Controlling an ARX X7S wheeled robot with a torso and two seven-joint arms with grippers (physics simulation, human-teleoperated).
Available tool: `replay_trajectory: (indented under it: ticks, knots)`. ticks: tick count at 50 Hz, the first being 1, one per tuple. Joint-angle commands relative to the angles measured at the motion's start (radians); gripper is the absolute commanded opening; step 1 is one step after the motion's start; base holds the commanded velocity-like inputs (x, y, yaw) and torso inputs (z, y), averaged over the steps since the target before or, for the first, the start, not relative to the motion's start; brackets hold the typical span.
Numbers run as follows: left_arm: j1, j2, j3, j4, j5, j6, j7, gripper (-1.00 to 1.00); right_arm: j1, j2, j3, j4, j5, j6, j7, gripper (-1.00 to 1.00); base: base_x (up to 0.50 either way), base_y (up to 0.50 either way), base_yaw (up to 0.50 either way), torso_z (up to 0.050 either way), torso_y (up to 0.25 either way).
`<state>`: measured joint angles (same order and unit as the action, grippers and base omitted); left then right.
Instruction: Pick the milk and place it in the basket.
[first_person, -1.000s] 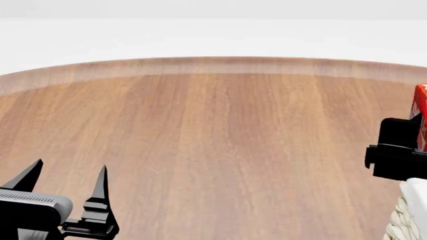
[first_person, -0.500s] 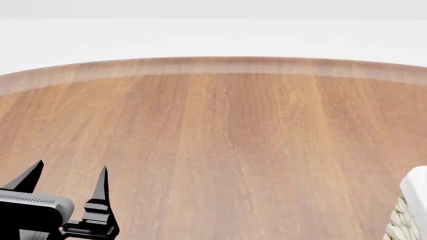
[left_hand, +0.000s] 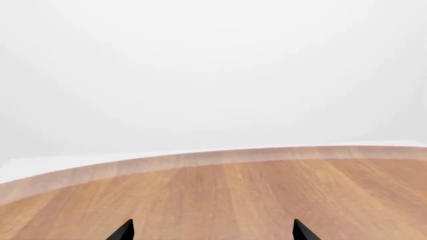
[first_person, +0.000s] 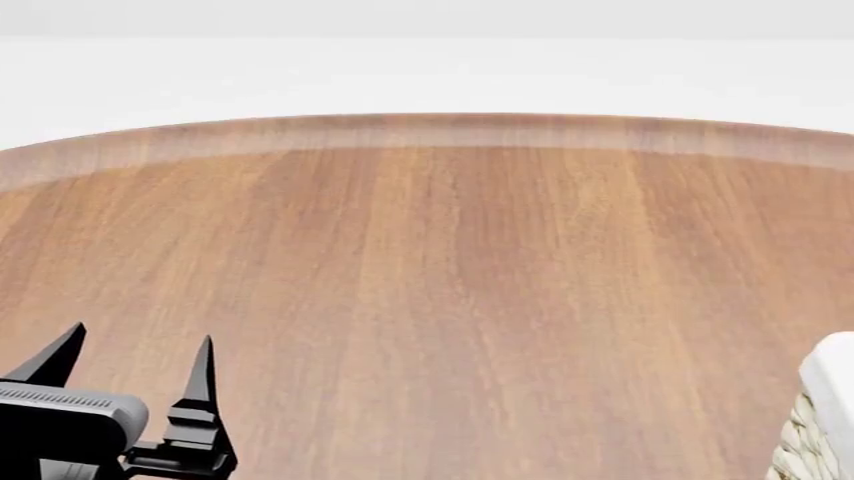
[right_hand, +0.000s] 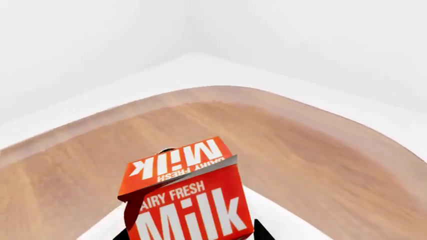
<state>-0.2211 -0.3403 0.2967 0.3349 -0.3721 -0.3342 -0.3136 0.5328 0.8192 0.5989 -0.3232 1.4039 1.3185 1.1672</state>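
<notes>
The milk (right_hand: 190, 200), a red carton with white "Milk" lettering, shows only in the right wrist view. My right gripper (right_hand: 192, 234) is shut on it, with a black fingertip at each side of the carton. It hangs over a white surface (right_hand: 287, 212) that looks like the basket's cloth liner. In the head view only a corner of the basket (first_person: 817, 425) shows at the lower right edge, wicker under white cloth. The right gripper and the milk are out of the head view. My left gripper (first_person: 134, 360) is open and empty at the lower left, and also shows in the left wrist view (left_hand: 213, 232).
The round wooden table (first_person: 427, 250) fills the head view, with its far edge curving against a white floor. The same table shows in the left wrist view (left_hand: 267, 190) and in the right wrist view (right_hand: 300, 150).
One second ago my right gripper held the milk at the head view's right edge; it has since moved out of that view to the right. The left gripper has not moved.
</notes>
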Motion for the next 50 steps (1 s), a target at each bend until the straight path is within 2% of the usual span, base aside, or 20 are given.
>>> replay_trajectory:
  ticks: [1, 24, 42, 43, 50]
  knots:
    - [0.0, 0.015, -0.023, -0.004, 0.017, 0.002, 0.021, 1.0, -0.056, -0.02, 0.071, 0.009, -0.09, -0.075, -0.09, -1.0, 0.0, 0.0, 0.0, 0.0, 0.0]
    - [0.001, 0.014, -0.018, -0.038, 0.017, 0.026, 0.024, 1.0, -0.083, -0.079, -0.114, 0.151, -0.296, -0.222, -0.25, -1.0, 0.0, 0.0, 0.0, 0.001, 0.001]
    - [-0.002, 0.01, -0.015, -0.04, 0.013, 0.026, 0.02, 1.0, -0.085, -0.078, -0.113, 0.165, -0.286, -0.226, -0.268, -1.0, 0.0, 0.0, 0.0, 0.001, 0.001]
    - [-0.001, 0.009, -0.014, -0.04, 0.013, 0.027, 0.02, 1.0, -0.085, -0.078, -0.113, 0.164, -0.286, -0.227, -0.267, 1.0, 0.0, 0.0, 0.0, 0.0, 0.0]
    - [-0.001, 0.008, -0.014, -0.041, 0.011, 0.029, 0.018, 1.0, -0.08, -0.077, -0.117, 0.152, -0.282, -0.223, -0.259, 1.0, 0.0, 0.0, 0.0, 0.0, 0.0]
